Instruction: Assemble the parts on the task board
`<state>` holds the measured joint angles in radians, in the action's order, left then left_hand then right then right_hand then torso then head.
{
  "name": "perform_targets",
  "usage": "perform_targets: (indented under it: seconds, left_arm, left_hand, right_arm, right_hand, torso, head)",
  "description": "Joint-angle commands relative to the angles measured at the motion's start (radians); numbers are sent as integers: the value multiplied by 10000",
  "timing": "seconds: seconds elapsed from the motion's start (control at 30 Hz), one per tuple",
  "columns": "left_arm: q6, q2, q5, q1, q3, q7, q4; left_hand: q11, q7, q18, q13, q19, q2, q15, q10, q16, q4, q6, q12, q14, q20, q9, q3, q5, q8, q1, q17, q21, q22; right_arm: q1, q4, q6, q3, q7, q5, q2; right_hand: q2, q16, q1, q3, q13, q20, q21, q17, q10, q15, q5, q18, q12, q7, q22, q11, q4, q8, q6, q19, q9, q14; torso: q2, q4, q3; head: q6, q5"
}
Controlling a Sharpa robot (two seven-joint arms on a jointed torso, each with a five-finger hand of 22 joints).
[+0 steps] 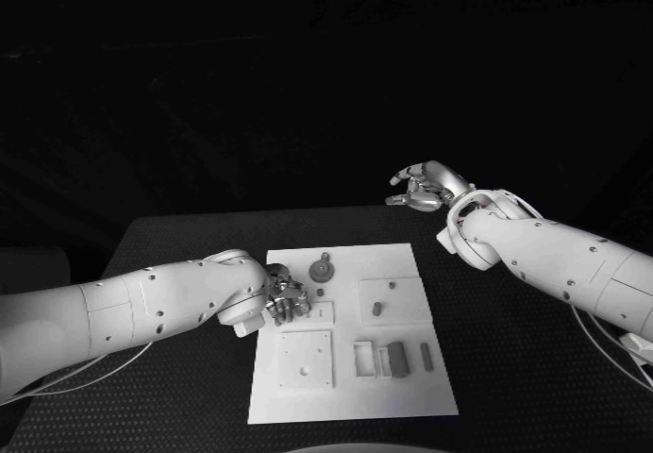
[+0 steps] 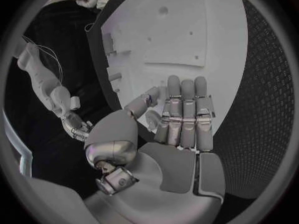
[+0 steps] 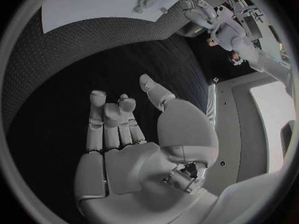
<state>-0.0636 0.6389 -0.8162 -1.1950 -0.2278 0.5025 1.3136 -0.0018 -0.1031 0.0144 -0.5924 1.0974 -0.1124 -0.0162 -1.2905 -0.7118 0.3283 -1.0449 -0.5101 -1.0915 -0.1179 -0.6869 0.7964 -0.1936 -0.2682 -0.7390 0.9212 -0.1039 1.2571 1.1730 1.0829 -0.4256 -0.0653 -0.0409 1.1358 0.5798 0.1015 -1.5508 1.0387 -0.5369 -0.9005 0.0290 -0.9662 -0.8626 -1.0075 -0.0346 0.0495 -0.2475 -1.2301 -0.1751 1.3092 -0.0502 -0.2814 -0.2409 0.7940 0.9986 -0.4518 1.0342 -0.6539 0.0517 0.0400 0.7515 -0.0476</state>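
The white task board [image 1: 409,396] lies in the middle of the black table. On it are a round grey part [image 1: 323,271], a small peg [image 1: 375,308] on a raised square, and several upright block parts [image 1: 394,359] near its right side. My left hand [image 1: 283,294] rests at the board's left edge, near the round part. In the left wrist view its fingers [image 2: 184,117] lie straight over the board [image 2: 187,30] and hold nothing. My right hand [image 1: 425,186] hangs raised beyond the table's far edge; its palm [image 3: 131,149] is empty, thumb apart from the fingers.
A raised square plate [image 1: 307,357] with small holes sits at the board's front left. Black matting [image 1: 517,377] stretches to the right of the board. The table's far edge [image 1: 273,222] runs just behind the board.
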Motion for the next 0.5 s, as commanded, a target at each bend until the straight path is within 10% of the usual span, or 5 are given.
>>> perform_targets:
  seconds: [0.03,0.5]
  left_arm:
    - [-125,-1,361,11,106,-11,7]
    - [814,388,1768,-294,340,-749,335]
  left_hand:
    - [-186,185,-99,-27,95,-51,-37,-167,-56,-395,-246,-50,-50,-6,-52,453,-83,-117,23,-12,-71,45]
    - [-196,195,-107,-73,83,-37,-45,-115,-197,-393,-243,-176,21,-17,-115,470,-208,-131,71,-47,-69,186]
  right_arm:
    - [-7,15,139,-4,-27,25,6]
    - [-40,415,633,4,-265,17,170]
  right_hand:
    - [-8,26,-75,37,13,-15,57,11,910,-6,7,-143,-58,-85,87,-211,-6,-19,28,32,10,-88]
    - [-28,30,-7,5,33,-21,67,18,922,-7,8,-143,-68,-82,91,-209,-51,-26,29,19,14,-101]
  torso:
    - [-1,2,8]
    - [1,0,5]
  head:
    - [-5,-6]
    - [-106,15]
